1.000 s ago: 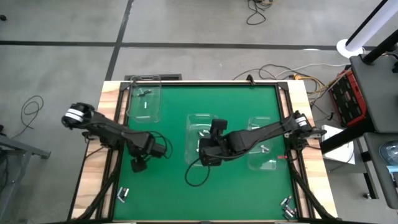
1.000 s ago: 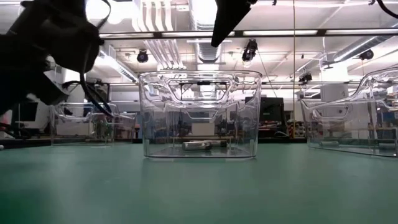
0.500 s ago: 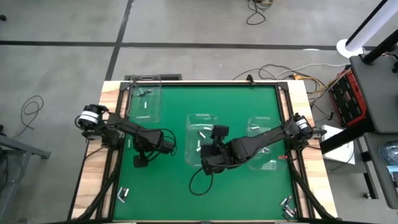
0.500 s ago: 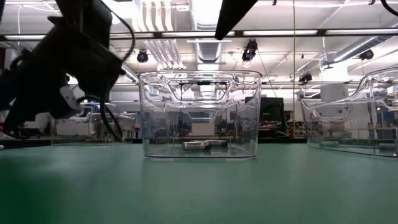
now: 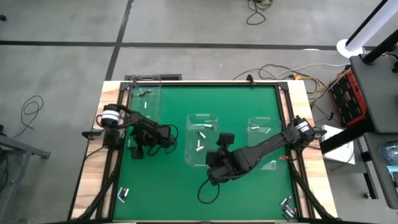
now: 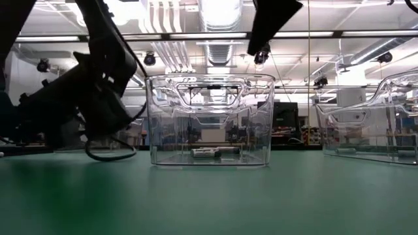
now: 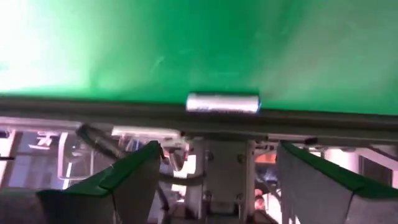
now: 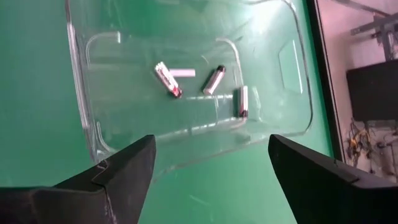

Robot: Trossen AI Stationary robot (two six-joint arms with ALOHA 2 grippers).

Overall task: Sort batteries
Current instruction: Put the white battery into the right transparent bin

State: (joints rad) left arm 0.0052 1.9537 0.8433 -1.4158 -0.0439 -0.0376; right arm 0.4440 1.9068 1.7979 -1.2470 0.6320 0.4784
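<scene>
While earlier over bin, right end effector [image 5: 214, 176] withdrawn

Non-task items: green mat, floor clutter.
Green mat [image 5: 236, 106] on wood-edged table [image 5: 111, 93]; three clear bins: far-left [image 5: 144, 99], centre [image 5: 202, 124], right [image 5: 261, 127]. Red crate [image 5: 346, 96] and loose cables [image 5: 28, 109] on the grey floor.
</scene>
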